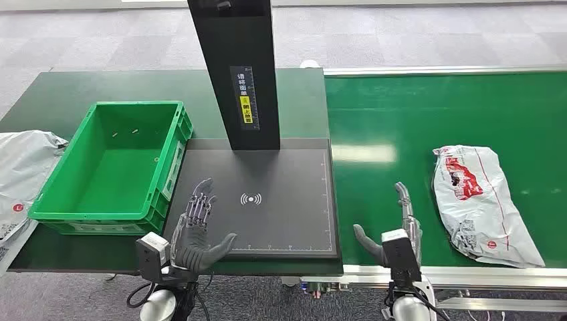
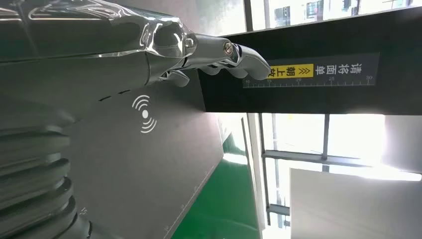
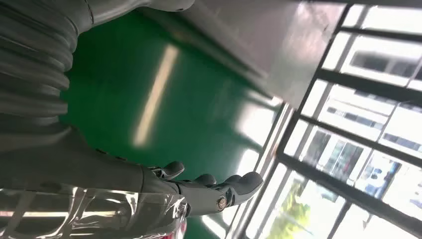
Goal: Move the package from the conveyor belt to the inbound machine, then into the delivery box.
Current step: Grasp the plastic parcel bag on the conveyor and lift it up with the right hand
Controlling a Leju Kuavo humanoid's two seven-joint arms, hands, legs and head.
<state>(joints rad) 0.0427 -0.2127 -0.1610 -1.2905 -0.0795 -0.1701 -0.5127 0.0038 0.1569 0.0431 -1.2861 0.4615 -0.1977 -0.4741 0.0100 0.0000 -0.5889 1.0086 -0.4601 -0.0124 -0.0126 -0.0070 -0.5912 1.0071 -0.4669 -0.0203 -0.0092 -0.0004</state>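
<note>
White plastic mailers (image 1: 23, 175) sit bunched at the far left edge of the dark green table (image 1: 60, 93), just beside my green delivery box (image 1: 110, 167), which has nothing in it that I can see. Next over is the inbound machine (image 1: 281, 194) — a flat dark scanning pad with a little wireless symbol on it and a black upright post (image 1: 234, 70) carrying a yellow and white label. My left hand (image 1: 195, 227) hovers over the near left corner of that pad, fingers spread and straight, thumb sticking out toward the middle, holding nothing. From the left wrist camera I see those fingers (image 2: 219, 57) stretched toward the post with the pad underneath.

Then comes the bright green conveyor belt (image 1: 401, 114). My right hand (image 1: 394, 231) is over its near edge, just beside the pad, fingers pointing away from me and thumb out to the side — open and empty too. The package (image 1: 478, 200), a crinkled white bag with red print, lies flat on the belt to the right of that hand, near but not touching it.
</note>
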